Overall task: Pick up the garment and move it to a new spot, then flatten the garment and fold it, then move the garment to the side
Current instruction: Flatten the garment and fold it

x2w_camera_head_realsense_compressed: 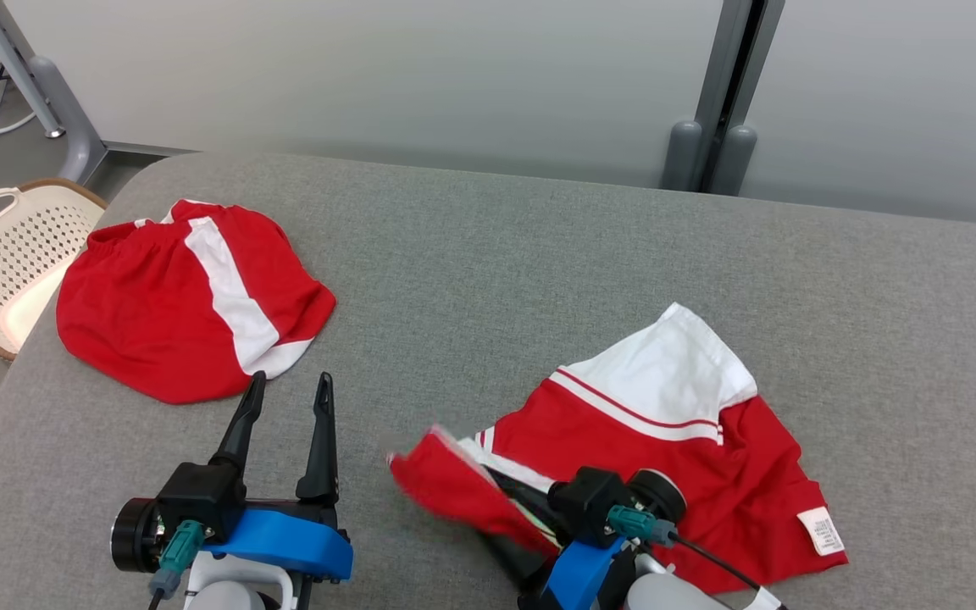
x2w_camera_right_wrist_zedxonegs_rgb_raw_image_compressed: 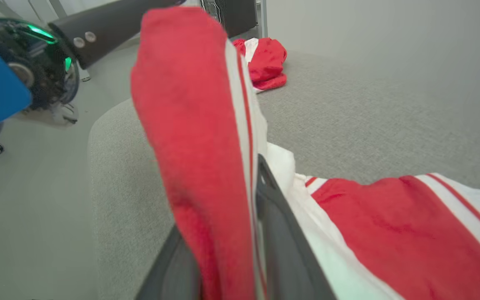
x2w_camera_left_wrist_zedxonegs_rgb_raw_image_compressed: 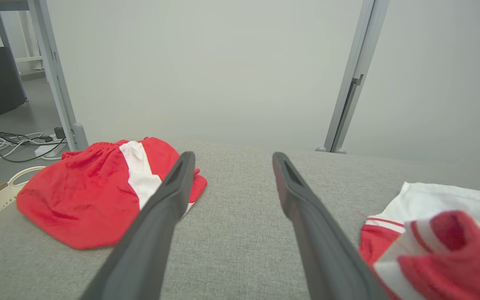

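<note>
Although a white label is sewn at the 4 o'clock corner of the garment, its dark print is too small to read; no other writing is legible.

The garment, red with white panels and thin stripes, lies on the grey fabric surface toward 5 o'clock in the head view. Its 9 o'clock edge is raised off the surface.

The right end effector is opening to let go of that raised fold between its two fingers. The fold covers the fingertips in both the head and right wrist views.

The left end effector is spread wide and holds nothing, at 7 o'clock in the head view.

A second red garment with a white stripe lies bunched at 10 o'clock, well apart from the first, its hem just beside the left fingertips. A pale perforated basket stands on the floor off the 9 o'clock edge. Cables trail on the floor beyond it. A grey partition post rises at 1 o'clock.
</note>
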Robot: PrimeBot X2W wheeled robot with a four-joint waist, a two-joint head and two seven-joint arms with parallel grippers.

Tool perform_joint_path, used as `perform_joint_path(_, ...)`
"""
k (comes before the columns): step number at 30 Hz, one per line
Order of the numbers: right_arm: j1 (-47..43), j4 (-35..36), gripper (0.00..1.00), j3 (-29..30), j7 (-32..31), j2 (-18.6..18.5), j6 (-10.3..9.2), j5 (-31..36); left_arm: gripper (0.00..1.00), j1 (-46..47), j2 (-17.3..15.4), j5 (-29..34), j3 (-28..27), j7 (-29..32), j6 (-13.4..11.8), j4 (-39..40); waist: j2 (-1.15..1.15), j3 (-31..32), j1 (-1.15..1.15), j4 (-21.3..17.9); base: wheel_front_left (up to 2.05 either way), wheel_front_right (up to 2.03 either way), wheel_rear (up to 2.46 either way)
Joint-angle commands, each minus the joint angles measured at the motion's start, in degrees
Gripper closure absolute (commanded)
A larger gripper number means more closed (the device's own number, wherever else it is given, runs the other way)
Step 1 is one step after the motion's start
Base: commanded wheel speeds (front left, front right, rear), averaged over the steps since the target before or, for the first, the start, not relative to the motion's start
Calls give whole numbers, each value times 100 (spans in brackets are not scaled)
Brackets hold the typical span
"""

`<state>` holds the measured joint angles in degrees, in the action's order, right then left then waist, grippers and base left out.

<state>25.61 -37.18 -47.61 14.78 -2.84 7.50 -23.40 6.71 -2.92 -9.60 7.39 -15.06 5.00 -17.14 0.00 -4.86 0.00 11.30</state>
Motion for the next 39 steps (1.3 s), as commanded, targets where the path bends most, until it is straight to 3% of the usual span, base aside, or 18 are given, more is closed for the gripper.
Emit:
perform_joint_path(1,-58,16,0,-83,28,-15,-1,-117,0,64,4,-12,-21,-17,-41,-6,0,13,0,-5,0,0,0)
perform_joint_path(5,-37,161,0,-227,46,-14,-1,-312,0,-56,4,27,-133,-17,-40,0,0,90,0,-107,0,0,0)
perform_joint_path(11,-251,886,0,513,47,-17,-1,87,0,-178,5,62,-233,-17,-54,31,0,220,0,-310,0,0,0)
perform_joint_path(20,-1235,2065,0,2796,45,-291,-1,921,0,-327,3,111,-303,-17,-50,101,0,339,0,-570,0,0,0)
perform_joint_path(30,-2430,2658,0,4793,46,-150,-1,1528,0,-436,3,217,-369,-17,-5,101,0,403,0,-725,0,0,0)
perform_joint_path(39,-2642,2745,0,5050,-36,-13,-1,1684,0,-350,2,279,-338,-17,13,26,0,383,0,-857,0,0,0)
